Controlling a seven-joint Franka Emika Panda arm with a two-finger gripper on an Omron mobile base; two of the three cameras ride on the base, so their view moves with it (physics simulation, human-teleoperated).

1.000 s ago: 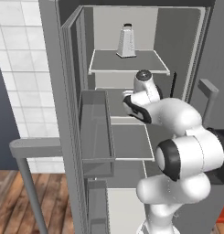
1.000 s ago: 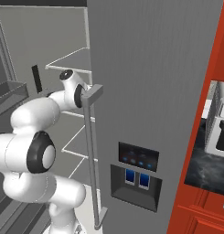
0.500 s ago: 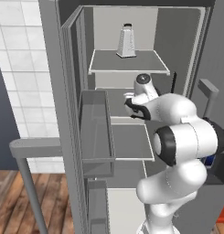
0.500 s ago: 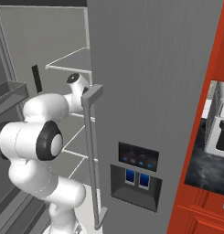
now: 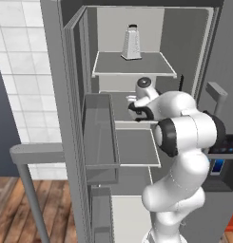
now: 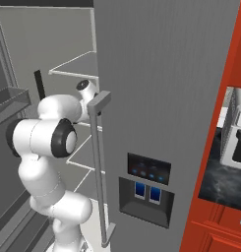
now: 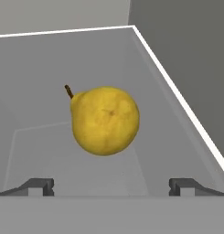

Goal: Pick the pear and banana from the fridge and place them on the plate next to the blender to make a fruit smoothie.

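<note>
The yellow pear (image 7: pixel 104 121) with its short dark stem rests on a grey shelf inside the open fridge (image 5: pixel 70 71). It lies just ahead of my gripper (image 7: pixel 111 186), roughly centred between the fingertips (image 7: pixel 38 186). The jaws stand wide open with nothing between them. From the left base view, my hand (image 5: pixel 138 110) reaches in over the middle shelf (image 5: pixel 132 144). The shut fridge door (image 6: pixel 166 98) with its blue-lit dispenser panel (image 6: pixel 149 170) stands to the right of the arm. The banana, plate and blender are out of view.
A metal box grater (image 5: pixel 131 43) stands on the top shelf. The open door's bin (image 5: pixel 100 137) hangs close on the arm's left. The shut door's handle (image 6: pixel 98 162) runs right beside the arm. The shelf's right wall (image 7: pixel 186 59) lies near the pear.
The arm has reached deeper into the fridge over the middle shelf, its elbow swinging up and forward. The jaws stayed open.
</note>
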